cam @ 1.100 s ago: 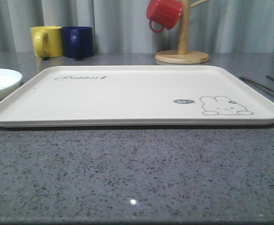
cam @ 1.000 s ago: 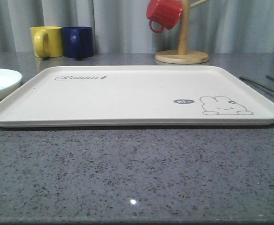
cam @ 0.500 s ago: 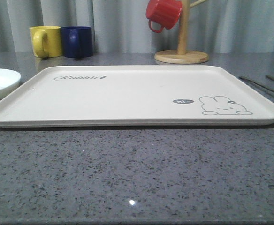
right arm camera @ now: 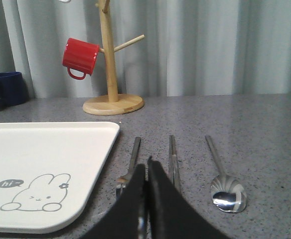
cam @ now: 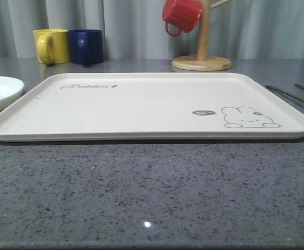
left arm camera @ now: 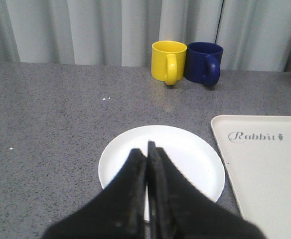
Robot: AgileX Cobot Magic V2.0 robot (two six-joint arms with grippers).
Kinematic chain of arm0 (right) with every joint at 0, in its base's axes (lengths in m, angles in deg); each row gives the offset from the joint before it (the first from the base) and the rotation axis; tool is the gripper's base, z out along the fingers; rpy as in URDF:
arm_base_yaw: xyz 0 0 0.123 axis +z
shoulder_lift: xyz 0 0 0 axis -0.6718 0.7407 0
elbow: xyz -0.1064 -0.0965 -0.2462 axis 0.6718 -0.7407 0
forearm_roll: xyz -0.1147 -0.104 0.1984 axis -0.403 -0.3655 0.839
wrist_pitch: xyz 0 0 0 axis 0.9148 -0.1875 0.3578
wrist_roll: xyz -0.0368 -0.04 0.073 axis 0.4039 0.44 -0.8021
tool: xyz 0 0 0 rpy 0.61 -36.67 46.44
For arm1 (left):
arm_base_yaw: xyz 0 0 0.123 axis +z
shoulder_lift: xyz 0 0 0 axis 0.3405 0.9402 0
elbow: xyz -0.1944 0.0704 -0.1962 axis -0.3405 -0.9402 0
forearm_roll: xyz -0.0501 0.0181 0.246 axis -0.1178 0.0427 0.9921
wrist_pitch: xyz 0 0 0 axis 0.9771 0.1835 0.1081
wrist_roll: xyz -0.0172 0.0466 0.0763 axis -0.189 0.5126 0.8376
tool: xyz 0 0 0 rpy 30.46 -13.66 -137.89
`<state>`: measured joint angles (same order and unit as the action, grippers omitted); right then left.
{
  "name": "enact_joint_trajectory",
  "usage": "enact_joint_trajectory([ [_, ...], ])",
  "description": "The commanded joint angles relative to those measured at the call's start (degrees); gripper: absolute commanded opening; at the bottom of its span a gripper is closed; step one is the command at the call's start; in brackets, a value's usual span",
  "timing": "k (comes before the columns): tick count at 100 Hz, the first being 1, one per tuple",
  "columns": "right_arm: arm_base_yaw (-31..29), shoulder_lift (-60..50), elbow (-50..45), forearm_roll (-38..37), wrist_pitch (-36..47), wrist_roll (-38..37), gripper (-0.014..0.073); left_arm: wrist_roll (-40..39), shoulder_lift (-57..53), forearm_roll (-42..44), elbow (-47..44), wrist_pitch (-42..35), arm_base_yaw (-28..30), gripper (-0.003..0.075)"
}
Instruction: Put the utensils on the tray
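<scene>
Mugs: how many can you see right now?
3. Yellow mug and blue mug side by side at the back left; red mug hanging on the wooden mug tree.

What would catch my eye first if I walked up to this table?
Most likely the big cream tray with its rabbit drawing, lying bare in the middle of the grey table. Next, the red mug hanging on a wooden mug tree behind it. To the tray's right, a fork, chopsticks and a spoon lie side by side on the table.
</scene>
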<state>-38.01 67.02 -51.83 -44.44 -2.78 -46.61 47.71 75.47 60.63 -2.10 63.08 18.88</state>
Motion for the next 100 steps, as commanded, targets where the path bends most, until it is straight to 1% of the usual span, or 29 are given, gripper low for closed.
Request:
enact_joint_trajectory([
  [1,-0.3,-1.1,-0.1,-0.1,5.0,0.1,-0.0069,2.8,5.6,0.2,7.6,2.6,-0.4,-0.0019],
  [12,-0.3,-1.1,-0.1,-0.1,5.0,0.1,-0.0069,3.3,11.1,0.3,13.5,8.0,-0.4,-0.0019],
  [19,-0.3,-1.1,-0.1,-0.1,5.0,0.1,-0.0069,3.3,14.1,0.3,15.8,10.2,-0.4,-0.0019],
  [48,-0.3,-1.1,-0.1,-0.1,5.0,0.1,-0.0069,3.4,21.9,0.7,16.7,12.0,-0.4,-0.0018],
  [55,-0.3,-1.1,-0.1,-0.1,5.0,0.1,-0.0069,4.8,22.8,1.2,16.7,12.1,-0.4,0.0008],
  [60,-0.3,-1.1,-0.1,-0.1,5.0,0.1,-0.0069,6.1,23.0,1.2,16.7,12.2,-0.4,0.0058],
  [65,-0.3,-1.1,-0.1,-0.1,5.0,0.1,-0.0069,6.1,23.3,1.2,16.7,12.6,-0.4,0.0132],
  [68,-0.3,-1.1,-0.1,-0.1,5.0,0.1,-0.0069,6.1,23.3,1.2,16.7,12.6,-0.4,0.0197],
  [70,-0.3,-1.1,-0.1,-0.1,5.0,0.1,-0.0069,6.1,23.3,1.2,16.7,12.6,-0.4,0.0225],
  [80,-0.3,-1.1,-0.1,-0.1,5.0,0.1,-0.0069,6.1,23.3,1.2,16.7,12.2,-0.4,0.0455],
  [85,-0.3,-1.1,-0.1,-0.1,5.0,0.1,-0.0069,6.0,23.3,1.2,16.7,11.7,-0.4,0.0538],
  [90,-0.3,-1.1,-0.1,-0.1,5.0,0.1,-0.0069,5.8,23.3,0.2,16.7,11.7,-0.4,0.0579],
  [100,-0.3,-1.1,-0.1,-0.1,5.0,0.1,-0.0069,5.8,23.3,-0.2,16.7,10.2,-0.4,0.0575],
])
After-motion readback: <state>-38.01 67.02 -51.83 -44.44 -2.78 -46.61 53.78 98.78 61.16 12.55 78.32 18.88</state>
